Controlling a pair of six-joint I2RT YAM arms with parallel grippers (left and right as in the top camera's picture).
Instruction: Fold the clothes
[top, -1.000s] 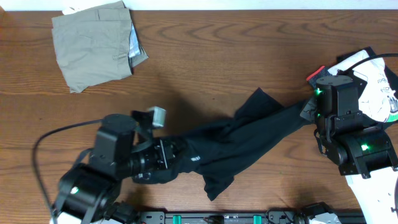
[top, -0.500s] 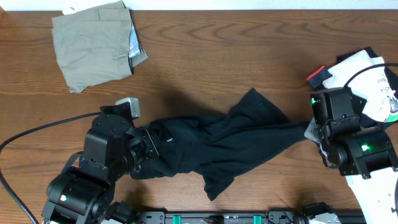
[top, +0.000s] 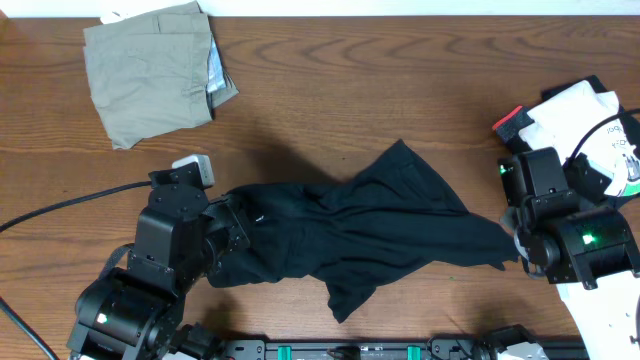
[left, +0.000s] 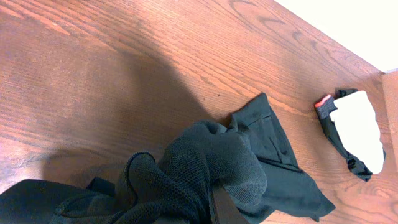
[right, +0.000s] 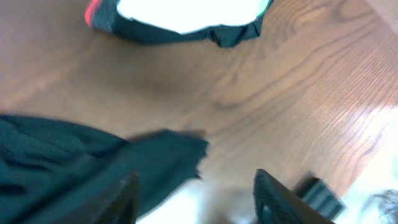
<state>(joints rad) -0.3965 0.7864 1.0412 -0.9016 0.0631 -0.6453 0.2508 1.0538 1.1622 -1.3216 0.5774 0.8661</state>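
Overhead, the black T-shirt stretches left-to-right, left gripper clamped on its end, right gripper gaping, empty.

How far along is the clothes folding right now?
Done: the khaki piece lies folded in the far-left corner. In hand: the black T-shirt sprawls crumpled across the table, left gripper shut on one end, right gripper open beside the other. Left: flattening and folding that shirt, then the white top heaped at the right edge.
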